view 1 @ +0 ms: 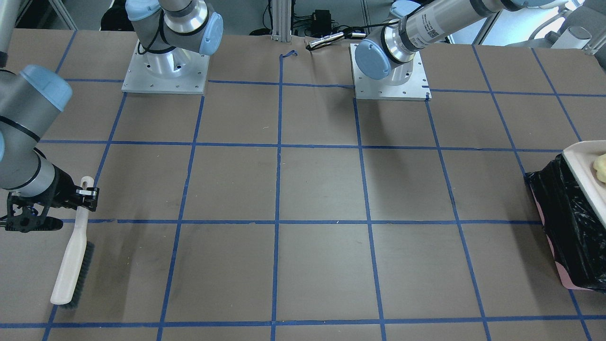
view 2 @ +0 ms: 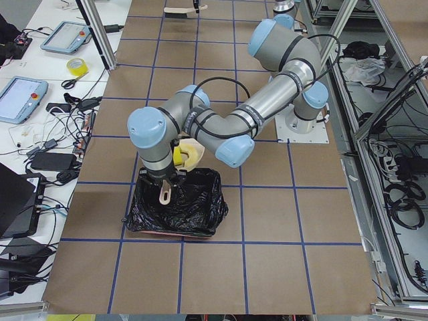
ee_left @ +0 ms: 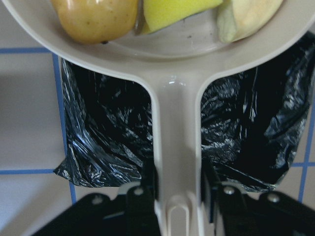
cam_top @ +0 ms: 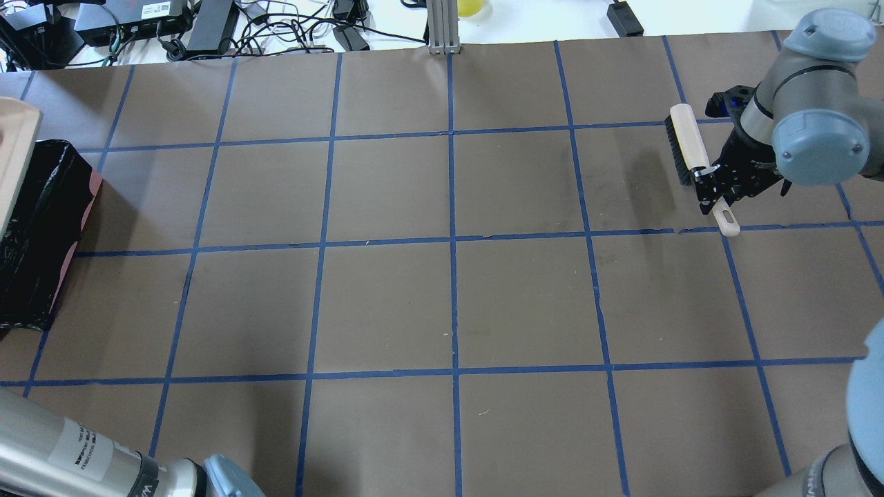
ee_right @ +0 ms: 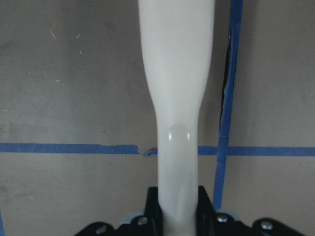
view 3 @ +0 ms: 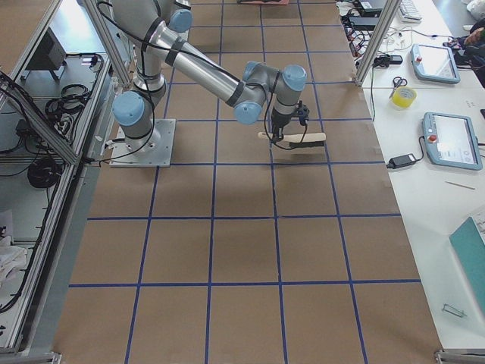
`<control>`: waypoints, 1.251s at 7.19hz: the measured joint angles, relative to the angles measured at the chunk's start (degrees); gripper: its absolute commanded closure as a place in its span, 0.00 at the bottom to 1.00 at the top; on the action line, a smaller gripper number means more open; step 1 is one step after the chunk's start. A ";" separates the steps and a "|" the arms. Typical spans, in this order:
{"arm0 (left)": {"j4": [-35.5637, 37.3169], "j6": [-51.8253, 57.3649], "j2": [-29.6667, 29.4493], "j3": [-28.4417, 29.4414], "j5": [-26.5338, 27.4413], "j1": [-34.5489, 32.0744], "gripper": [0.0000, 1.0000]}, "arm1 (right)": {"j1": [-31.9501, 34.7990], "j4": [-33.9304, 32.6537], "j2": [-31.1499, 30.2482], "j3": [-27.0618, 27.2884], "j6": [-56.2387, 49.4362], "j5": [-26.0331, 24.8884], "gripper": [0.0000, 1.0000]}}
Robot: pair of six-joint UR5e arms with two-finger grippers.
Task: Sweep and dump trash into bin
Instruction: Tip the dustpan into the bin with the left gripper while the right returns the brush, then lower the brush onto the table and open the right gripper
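Note:
My left gripper (ee_left: pixel 177 192) is shut on the handle of a beige dustpan (ee_left: pixel 174 123) and holds it over the bin (ee_left: pixel 113 142), a pink container lined with a crinkly black bag. The trash lies in the pan: an amber potato-like lump (ee_left: pixel 96 19), a yellow sponge wedge (ee_left: pixel 172 10) and a pale croissant-like crescent (ee_left: pixel 246 17). The bin also shows at the table's end in the front view (view 1: pixel 568 227) and in the overhead view (cam_top: pixel 41 228). My right gripper (cam_top: pixel 711 181) is shut on the white handle of a black-bristled brush (cam_top: pixel 687 141), far from the bin.
The brown table (cam_top: pixel 449 297) carries a grid of blue tape. The two arm bases (view 1: pixel 165 71) stand at the robot's edge. Cables and power boxes (cam_top: pixel 173 21) lie beyond the far edge. The brush also shows in the front view (view 1: pixel 71 265), bristles near the table.

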 measured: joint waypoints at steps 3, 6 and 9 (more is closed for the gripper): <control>11.34 7.26 -2.52 0.37 3.55 2.61 1.00 | -0.58 -0.33 1.02 0.10 -0.15 -0.32 1.00; 18.69 10.79 -2.72 -0.12 9.59 0.99 1.00 | -1.69 -1.26 2.16 0.05 -0.17 -0.30 1.00; 22.70 12.04 -2.42 -0.68 13.33 -1.15 1.00 | -1.87 -2.24 3.25 0.07 -0.12 -0.26 0.34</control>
